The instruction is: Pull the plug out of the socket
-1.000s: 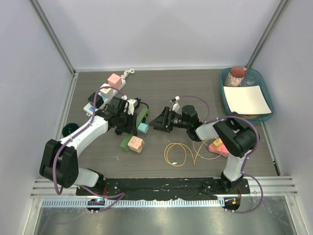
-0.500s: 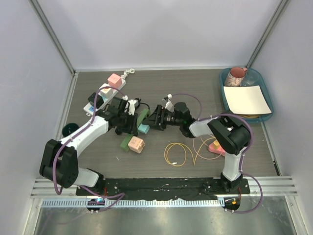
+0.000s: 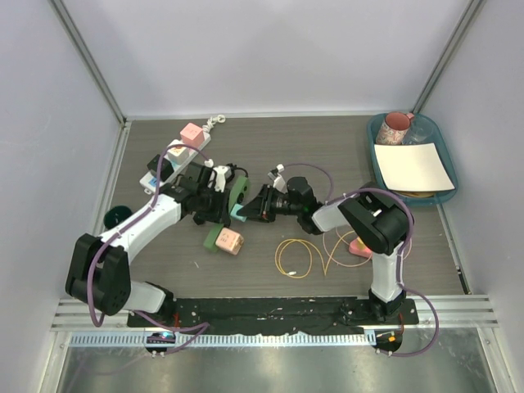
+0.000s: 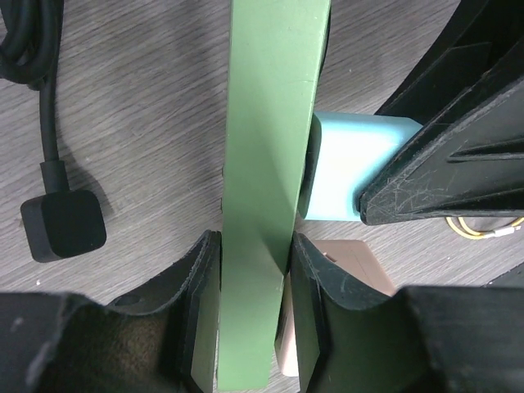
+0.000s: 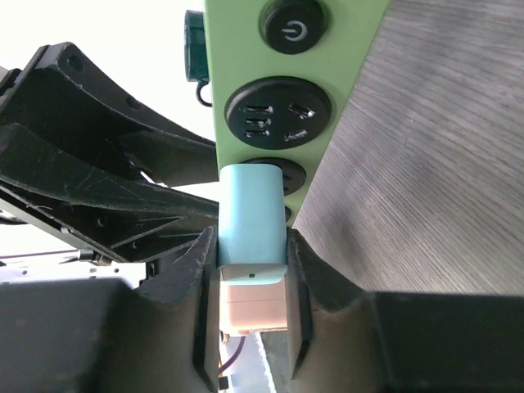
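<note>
Two firm grips: left gripper (image 4: 254,286) clamps the green power strip (image 4: 270,123) edge-on; right gripper (image 5: 252,270) pinches the pale blue plug (image 5: 252,213), seated in that strip.

A robot lab's test booth. Plain white walls (image 3: 270,49) and metal posts (image 3: 88,61) box in a grey table (image 3: 327,139).

A yellow cable loop (image 3: 293,258) lies just nearer than the right fingers (image 3: 255,211), a teal tray (image 3: 372,146) holding a pink mug (image 3: 395,127) and white paper (image 3: 413,166) sits well to their right, and a black plug (image 4: 63,231) rests left of the left fingers (image 4: 199,291).
</note>
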Robot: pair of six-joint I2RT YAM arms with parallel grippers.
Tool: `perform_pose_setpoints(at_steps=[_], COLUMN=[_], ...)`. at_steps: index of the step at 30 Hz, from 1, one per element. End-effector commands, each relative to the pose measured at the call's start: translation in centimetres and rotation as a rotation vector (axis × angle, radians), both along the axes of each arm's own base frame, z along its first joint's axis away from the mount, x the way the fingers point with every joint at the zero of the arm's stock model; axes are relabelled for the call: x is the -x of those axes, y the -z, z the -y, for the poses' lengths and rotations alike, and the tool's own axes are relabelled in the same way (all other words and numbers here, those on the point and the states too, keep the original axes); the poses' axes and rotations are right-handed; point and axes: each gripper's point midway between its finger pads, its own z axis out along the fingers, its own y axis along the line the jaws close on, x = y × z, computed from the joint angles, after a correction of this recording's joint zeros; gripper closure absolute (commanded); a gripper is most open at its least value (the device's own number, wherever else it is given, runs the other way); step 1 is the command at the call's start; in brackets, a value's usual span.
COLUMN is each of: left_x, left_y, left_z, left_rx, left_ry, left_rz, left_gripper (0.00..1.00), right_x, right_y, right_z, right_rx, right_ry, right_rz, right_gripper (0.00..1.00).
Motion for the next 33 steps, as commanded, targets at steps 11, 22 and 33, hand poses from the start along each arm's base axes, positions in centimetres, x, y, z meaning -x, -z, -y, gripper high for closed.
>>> perform_pose_setpoints(at_steps=[11,22,33], left_x=[-2.0,-2.2,-2.1], left_y=[1.7,2.8,3.4], left_z=[-4.4,-5.5,-6.2], left_rx=[-0.255,-0.244,-0.275], left_ry=[-0.122,-0.182,-0.194], left_rz=[0.005,-0.064,-0.081], left_gripper=[1.00,1.00,1.00], right_x=[1.7,1.5,1.9], right_y=[-2.3,-1.9,-2.0], right_z=[1.4,4.6,5.3], right_rx=[-0.094,-0.034,-0.030], right_ry=[-0.026,0.045,0.053], right_rz=[0.105,0.174,0.175], right_gripper=[0.99,0.99,0.99])
